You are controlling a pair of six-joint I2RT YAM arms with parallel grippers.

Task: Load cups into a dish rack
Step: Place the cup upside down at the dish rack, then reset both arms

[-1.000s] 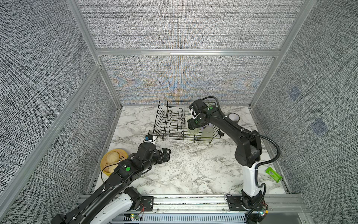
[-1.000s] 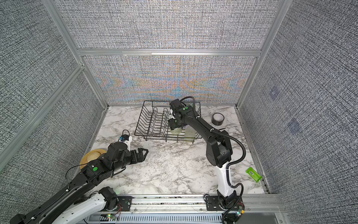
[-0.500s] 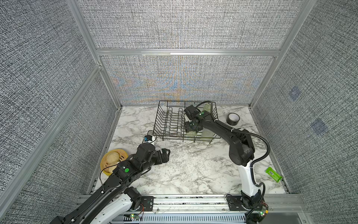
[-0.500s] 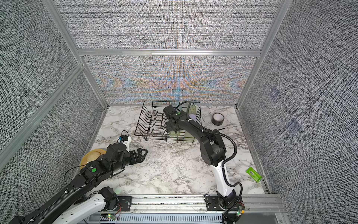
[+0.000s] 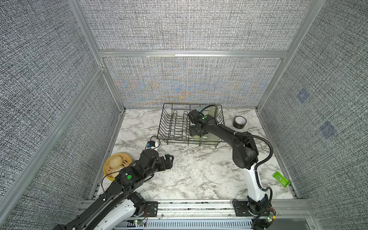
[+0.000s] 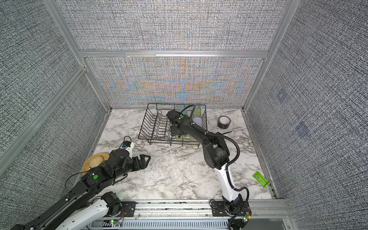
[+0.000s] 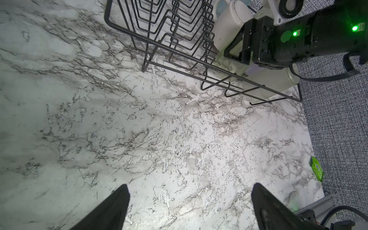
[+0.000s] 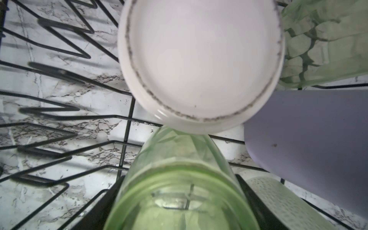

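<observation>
Inside the dish rack (image 5: 175, 125), right gripper (image 5: 195, 133) clamps a green cup (image 8: 179, 179) (white cup (image 8: 199, 59) just beside); outside it, left gripper (image 5: 168, 160) spread wide, empty.

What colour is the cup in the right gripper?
Translucent green; the cup shows best in the right wrist view.

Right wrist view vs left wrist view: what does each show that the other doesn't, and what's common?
Right wrist only: the white cup's base face-on, and the lilac cup's side, plainly. Left wrist only: the open left gripper over bare table, the green packet at its edge, and the right gripper seen from outside. Both: the dish rack wires and the green cup between the right gripper's fingers.
</observation>
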